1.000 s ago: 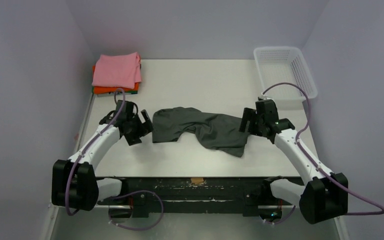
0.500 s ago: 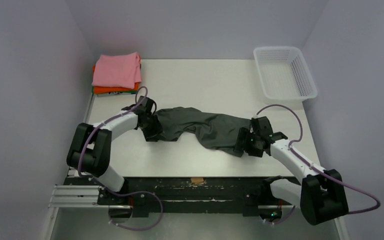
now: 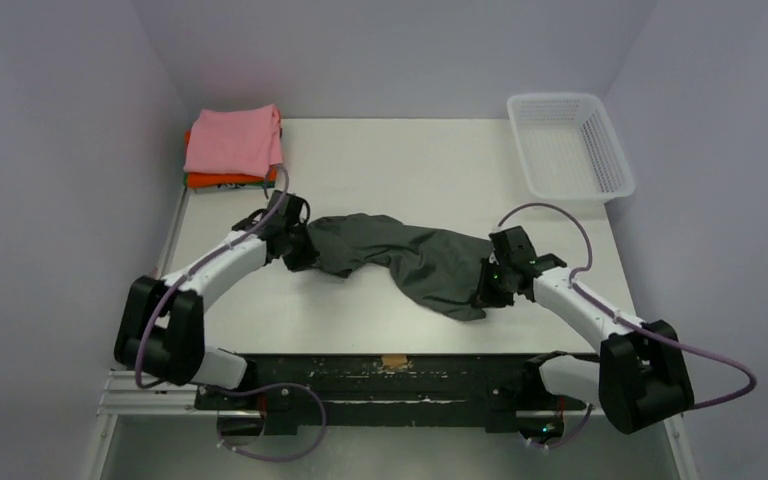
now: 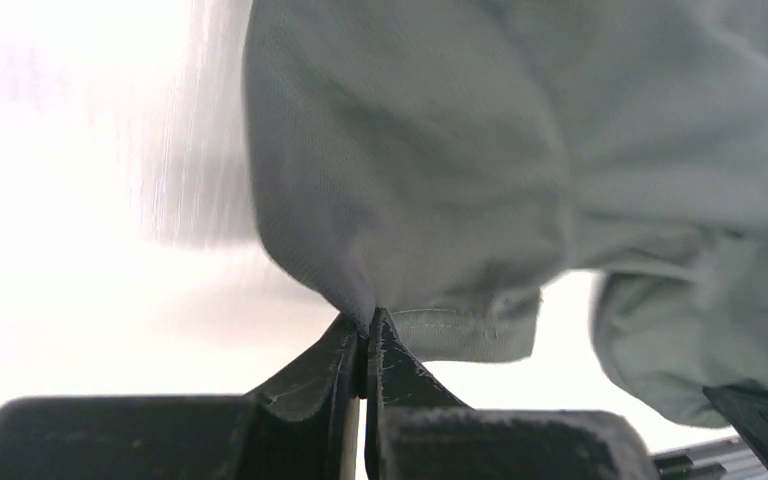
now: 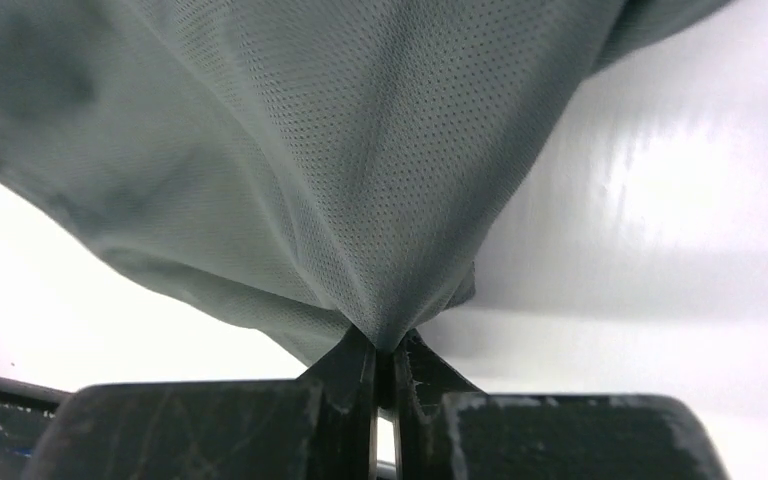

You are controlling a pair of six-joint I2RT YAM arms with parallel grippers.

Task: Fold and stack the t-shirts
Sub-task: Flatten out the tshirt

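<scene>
Left gripper [image 4: 365, 322] pinches grey shirt [image 3: 410, 262] at left end, right gripper [image 5: 385, 348] at right end; long axis spans desk [image 3: 410, 165] between them. Draw your arms apart.

We see a flat white table [image 3: 390, 160] carrying a crumpled dark charcoal-grey cloth t-shirt [image 3: 410, 258] mid-table, a white plastic mesh basket [image 3: 565, 150] far right, and a folded orange cloth t-shirt [image 3: 225, 181] under a folded pink cloth t-shirt [image 3: 235, 140] far left.

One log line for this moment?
left hand: shut on grey t-shirt | right hand: shut on grey t-shirt | pink t-shirt: folded atop orange t-shirt
</scene>
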